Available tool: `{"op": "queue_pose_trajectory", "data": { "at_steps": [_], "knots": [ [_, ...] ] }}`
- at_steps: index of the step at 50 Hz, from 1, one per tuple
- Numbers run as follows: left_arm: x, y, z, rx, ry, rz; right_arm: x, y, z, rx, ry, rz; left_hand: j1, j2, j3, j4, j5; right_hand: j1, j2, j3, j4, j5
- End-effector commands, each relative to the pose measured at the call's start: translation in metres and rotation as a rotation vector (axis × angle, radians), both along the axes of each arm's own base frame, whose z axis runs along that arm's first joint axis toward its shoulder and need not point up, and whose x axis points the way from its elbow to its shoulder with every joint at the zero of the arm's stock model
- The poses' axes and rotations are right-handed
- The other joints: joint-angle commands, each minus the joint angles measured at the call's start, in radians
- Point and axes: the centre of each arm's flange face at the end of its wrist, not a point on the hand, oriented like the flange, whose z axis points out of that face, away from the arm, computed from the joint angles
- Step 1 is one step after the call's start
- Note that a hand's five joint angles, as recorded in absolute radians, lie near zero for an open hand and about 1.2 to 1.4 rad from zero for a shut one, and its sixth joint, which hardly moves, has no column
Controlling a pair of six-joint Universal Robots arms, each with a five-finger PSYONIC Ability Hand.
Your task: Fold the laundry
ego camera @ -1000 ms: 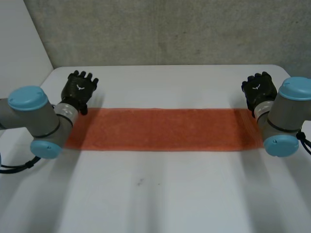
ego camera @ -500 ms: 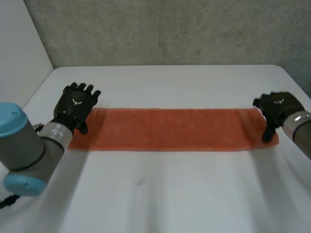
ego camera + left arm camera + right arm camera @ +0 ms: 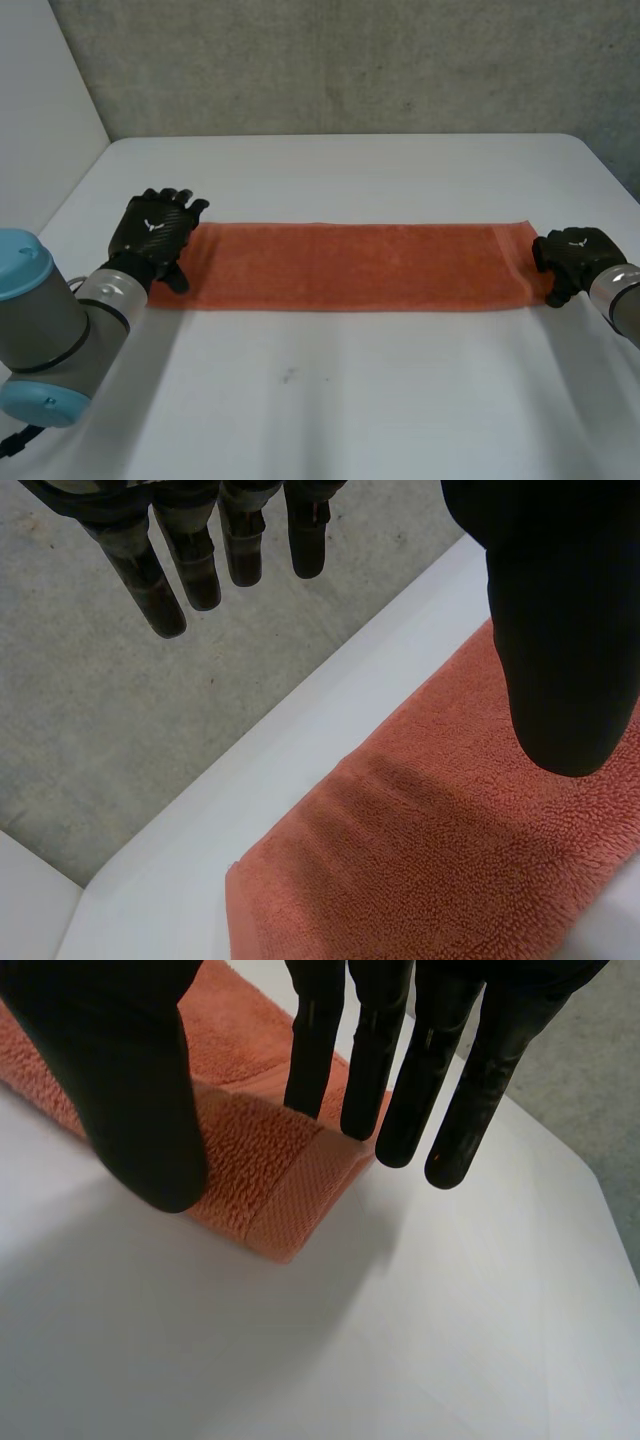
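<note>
A long orange-red towel (image 3: 350,266) lies flat across the white table (image 3: 330,400) as a folded strip. My left hand (image 3: 155,235) hovers over the towel's left end, open, with straight fingers (image 3: 180,580) and the thumb (image 3: 560,630) held above the cloth (image 3: 420,860). My right hand (image 3: 572,258) is at the towel's right end. Its straight fingers (image 3: 380,1070) reach over the end corner (image 3: 270,1190), and its thumb (image 3: 130,1080) stands at the near edge. The corner is bunched up into a raised fold between them.
A grey wall (image 3: 350,60) rises behind the table's far edge. The table's left edge runs close to my left arm (image 3: 40,320). A small dark mark (image 3: 288,376) sits on the bare table in front of the towel.
Both hands have come from the far side toward the near side and the right hand has gone down to the towel's end. The right hand moved outward to the right end corner, its thumb and fingers drawing closer.
</note>
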Motion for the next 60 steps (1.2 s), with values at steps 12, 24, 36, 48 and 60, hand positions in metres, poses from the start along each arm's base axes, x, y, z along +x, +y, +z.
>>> {"op": "queue_pose_trajectory", "data": {
  "at_steps": [12,24,36,48,60],
  "knots": [
    [0.002,0.003,-0.003,0.014,-0.004,0.007,-0.057,-0.031,0.017,-0.084,0.093,-0.245,-0.025,-0.025,-0.034,-0.028,-0.044,0.788,0.682,0.688,0.689,0.716],
    [0.004,0.002,-0.002,0.011,-0.004,0.013,-0.1,-0.058,0.055,-0.212,0.327,-0.336,-0.025,-0.025,-0.034,-0.028,-0.044,0.788,0.682,0.688,0.689,0.716],
    [0.004,0.002,0.001,0.003,-0.002,0.013,0.13,0.012,0.115,-0.474,0.026,0.227,-0.025,-0.025,-0.034,-0.028,-0.044,0.788,0.682,0.688,0.689,0.716],
    [0.004,0.003,0.0,0.006,-0.003,0.014,0.289,0.145,0.028,-0.416,-0.088,0.826,-0.025,-0.025,-0.034,-0.028,-0.044,0.788,0.682,0.688,0.689,0.716],
    [0.002,0.005,0.001,0.004,0.0,0.005,0.275,0.137,0.046,-0.422,-0.059,0.653,-0.025,-0.025,-0.034,-0.028,-0.044,-0.434,-0.539,-0.534,-0.532,-0.505]
  ]
}}
